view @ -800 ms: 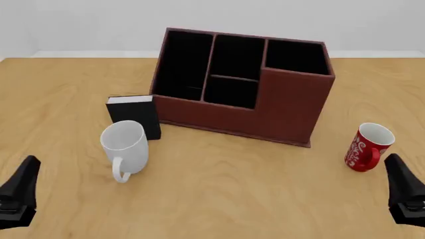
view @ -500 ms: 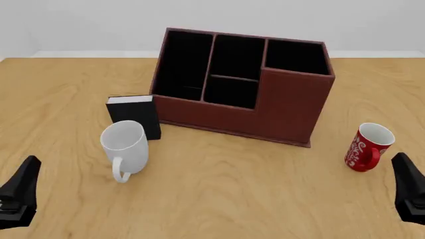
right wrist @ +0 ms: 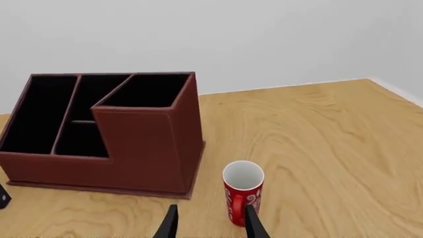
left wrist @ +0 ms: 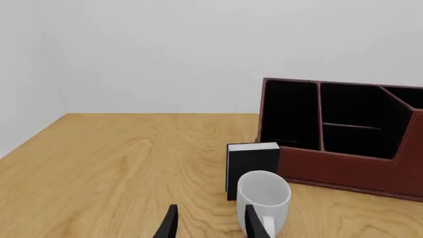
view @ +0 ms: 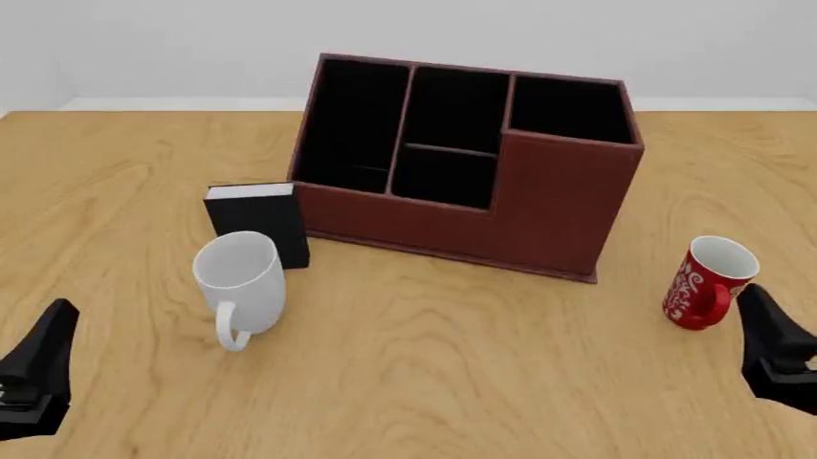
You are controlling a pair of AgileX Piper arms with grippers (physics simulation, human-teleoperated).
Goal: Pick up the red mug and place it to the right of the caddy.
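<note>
Upright red mug (right wrist: 242, 192) beside the caddy (right wrist: 112, 130), apart.

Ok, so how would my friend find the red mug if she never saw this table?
Look for the big reddish-brown caddy in the middle of the wooden table. The red mug stands upright on the table to the caddy's right, a bit nearer the arms, just ahead of the right gripper. It is small and red with white swirls, unlike the bigger plain white mug on the left.

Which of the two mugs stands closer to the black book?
The white mug, standing just in front of the black book; the red mug stands right of the caddy.
</note>
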